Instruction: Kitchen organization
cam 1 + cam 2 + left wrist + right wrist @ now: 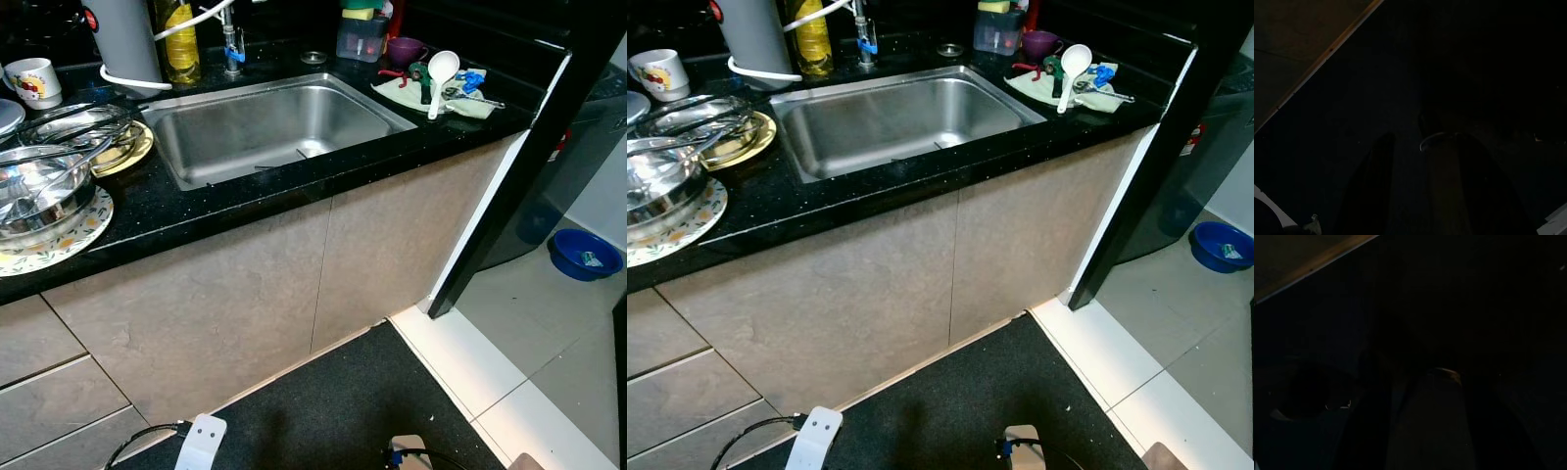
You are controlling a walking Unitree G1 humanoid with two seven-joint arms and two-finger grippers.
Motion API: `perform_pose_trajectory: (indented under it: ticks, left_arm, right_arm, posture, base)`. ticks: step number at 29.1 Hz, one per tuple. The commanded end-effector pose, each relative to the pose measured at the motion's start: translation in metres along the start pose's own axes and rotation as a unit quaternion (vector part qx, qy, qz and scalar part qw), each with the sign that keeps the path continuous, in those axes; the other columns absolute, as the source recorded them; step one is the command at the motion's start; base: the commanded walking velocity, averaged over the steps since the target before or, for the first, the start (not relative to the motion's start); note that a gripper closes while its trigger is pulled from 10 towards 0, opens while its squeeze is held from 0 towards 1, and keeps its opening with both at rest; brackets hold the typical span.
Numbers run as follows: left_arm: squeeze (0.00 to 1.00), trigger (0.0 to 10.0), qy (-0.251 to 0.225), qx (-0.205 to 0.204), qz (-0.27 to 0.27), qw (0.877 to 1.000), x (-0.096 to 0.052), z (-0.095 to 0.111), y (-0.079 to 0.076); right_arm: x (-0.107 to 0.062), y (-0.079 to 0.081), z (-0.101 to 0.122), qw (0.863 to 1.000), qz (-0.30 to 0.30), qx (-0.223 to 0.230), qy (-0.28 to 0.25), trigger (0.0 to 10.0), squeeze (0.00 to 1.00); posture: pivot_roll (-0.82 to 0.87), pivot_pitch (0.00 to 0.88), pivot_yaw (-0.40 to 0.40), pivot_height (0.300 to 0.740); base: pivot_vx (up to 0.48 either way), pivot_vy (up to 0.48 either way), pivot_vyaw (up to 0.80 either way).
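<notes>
Steel fills the middle of the left eye view: a rectangular stainless sink basin (269, 127) set into a black speckled stone desk (186, 211), with a chrome tap with a blue collar (232, 44) behind its back rim. On the desk to the robot's left of the basin, a round shiny steel bowl (39, 191) stands on a flower-patterned round plate (69, 235). Behind it, a steel dish with tongs lying across it (73, 125) rests on a yellow-rimmed plate (132, 152). Farther back are a white mug with a red print (34, 80), a tall grey cylindrical appliance (122, 39) and a yellow bottle of oil (179, 41). To the right of the basin, a white plastic rice spoon (438, 76) lies on a pale green cloth (411, 98) among small utensils, with a purple cup (404, 49) and a clear plastic box (361, 37) behind. Grey cabinet doors (225, 294) run below the desk, a black mat (343, 401) lies on the floor, and a blue plastic basin (585, 255) sits on the pale tiles at far right.

The right eye view shows the same scene, the sink basin slightly higher.

The left wrist view is very dark. The left gripper (1422, 196) hangs over the dark mat, its two black fingers (1374, 186) apart with nothing between them.

The right wrist view is darker still. The right gripper (1425, 426) hangs idle, its fingers likewise spread and holding nothing.
</notes>
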State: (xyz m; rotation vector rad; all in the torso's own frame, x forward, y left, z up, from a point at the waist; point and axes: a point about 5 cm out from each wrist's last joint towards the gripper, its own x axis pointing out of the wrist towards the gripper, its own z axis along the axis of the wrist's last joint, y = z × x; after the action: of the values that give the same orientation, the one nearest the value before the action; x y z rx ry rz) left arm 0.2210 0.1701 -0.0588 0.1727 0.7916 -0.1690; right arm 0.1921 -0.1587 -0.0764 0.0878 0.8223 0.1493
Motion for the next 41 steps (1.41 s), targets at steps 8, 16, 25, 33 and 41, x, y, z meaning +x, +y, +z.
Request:
perform_pose_trajectory:
  ticks: [8, 16, 25, 33, 41]
  left_arm:
    - [0.00, 10.0, -0.003, 0.008, 0.007, 1.000, 0.000, 0.001, 0.002]
    - [0.00, 10.0, -0.008, 0.013, 0.002, 1.000, 0.001, 0.005, 0.001]
    - [0.00, 10.0, -0.005, 0.017, -0.003, 1.000, 0.002, 0.008, 0.001]
    - [0.00, 10.0, -0.009, 0.026, -0.002, 1.000, 0.003, 0.011, 0.002]
    - [0.00, 10.0, -0.007, 0.027, -0.002, 1.000, 0.003, 0.012, 0.004]
  right_arm:
    - [0.000, 0.000, 0.000, 1.000, -0.003, 0.029, -0.005, 10.0, 0.00]
    - [0.000, -0.002, 0.002, 0.999, -0.006, 0.038, -0.007, 10.0, 0.00]
    - [0.001, 0.000, 0.001, 0.999, -0.009, 0.051, -0.010, 10.0, 0.00]
    - [0.001, 0.002, 0.002, 0.998, -0.010, 0.057, -0.012, 10.0, 0.00]
    - [0.001, 0.002, 0.002, 0.998, -0.010, 0.060, -0.013, 10.0, 0.00]
  posture:
    - [-0.06, 0.160, 0.001, 0.740]
    - [-0.06, 0.161, 0.008, 0.740]
    - [-0.05, 0.163, 0.020, 0.740]
    - [-0.05, 0.161, 0.028, 0.740]
    - [-0.05, 0.162, 0.031, 0.740]
  base:
    - [0.000, 0.000, 0.00]
    - [0.000, 0.000, 0.56]
    - [0.000, 0.000, 0.80]
    - [0.000, 0.000, 0.80]
    - [0.000, 0.000, 0.80]
